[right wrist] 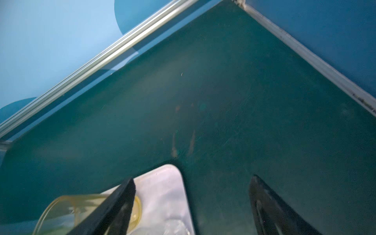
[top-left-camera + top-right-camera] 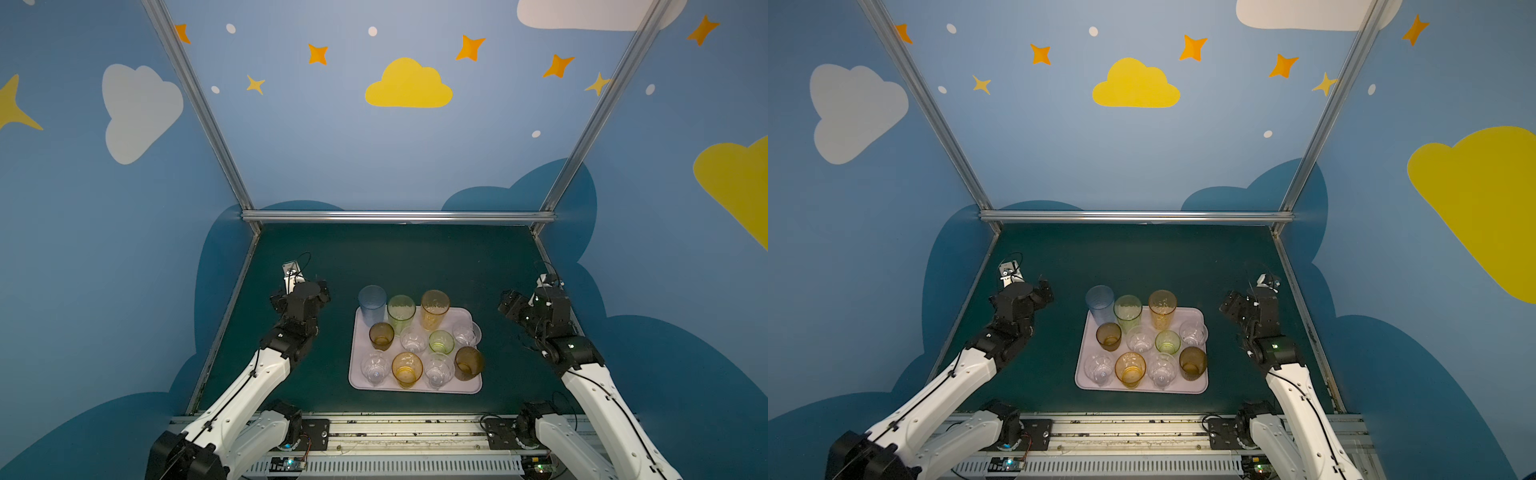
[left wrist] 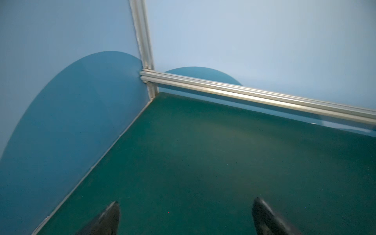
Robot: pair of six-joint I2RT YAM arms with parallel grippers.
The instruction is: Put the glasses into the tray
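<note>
The pale lilac tray (image 2: 415, 390) (image 2: 1142, 388) lies in the middle of the green table. Several glasses stand upright in it. A tall blue one (image 2: 372, 303), a tall green one (image 2: 401, 311) and a tall orange one (image 2: 434, 307) form the far row. Short brown (image 2: 381, 336), green (image 2: 441, 341), amber (image 2: 407, 369), dark brown (image 2: 468, 363) and clear (image 2: 413, 340) ones stand nearer. My left gripper (image 3: 186, 203) (image 2: 307, 287) hovers open and empty, left of the tray. My right gripper (image 1: 192, 178) (image 2: 509, 305) is open and empty beside the tray's far right corner (image 1: 166, 191), near the orange glass (image 1: 81, 205).
Aluminium frame rails (image 2: 397, 216) and blue painted walls close in the table at the back and both sides. The left gripper faces the far left corner post (image 3: 147, 81). The arm bases sit on the metal rail (image 2: 407, 432) along the front edge.
</note>
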